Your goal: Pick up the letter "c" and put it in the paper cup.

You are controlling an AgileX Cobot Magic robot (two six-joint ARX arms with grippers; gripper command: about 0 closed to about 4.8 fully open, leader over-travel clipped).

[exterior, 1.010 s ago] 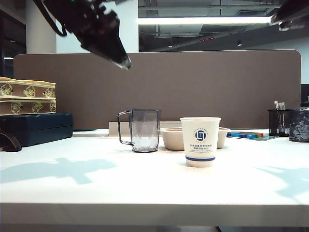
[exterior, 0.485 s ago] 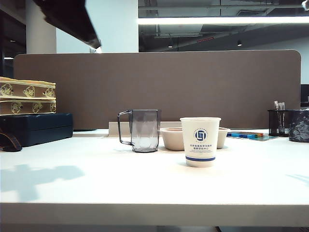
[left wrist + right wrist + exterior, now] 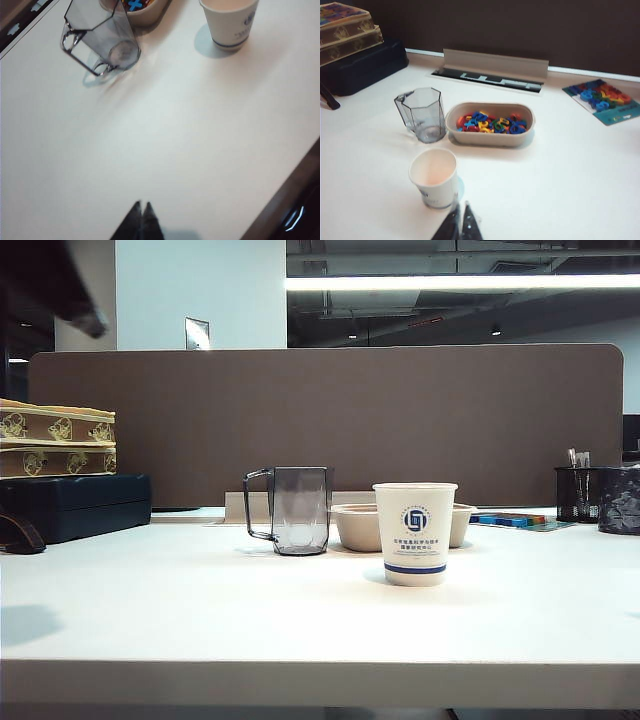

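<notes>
The white paper cup (image 3: 415, 535) with its blue logo stands upright near the table's middle, in front of the bowl. From above, the paper cup (image 3: 434, 175) shows a pale inside with a faint pinkish tint, and I cannot make out the letter "c" anywhere. My right gripper (image 3: 460, 205) hovers well above the table far from the cup, shut and empty. My left gripper (image 3: 142, 204) is shut and empty too, high over bare table, far from the paper cup (image 3: 231, 20). From outside, the left arm (image 3: 60, 285) is a dark blur at the upper left.
A clear grey handled mug (image 3: 298, 510) stands left of a low beige bowl (image 3: 490, 139) full of coloured letters. Patterned boxes (image 3: 55, 440) sit on a dark case (image 3: 75, 505) at the left. A letter board (image 3: 602, 100) and a pen holder (image 3: 577, 495) are at the right.
The left arm has pulled back toward the upper left, and its shadow has slid off the table. The right arm's tip has left the top right corner.
</notes>
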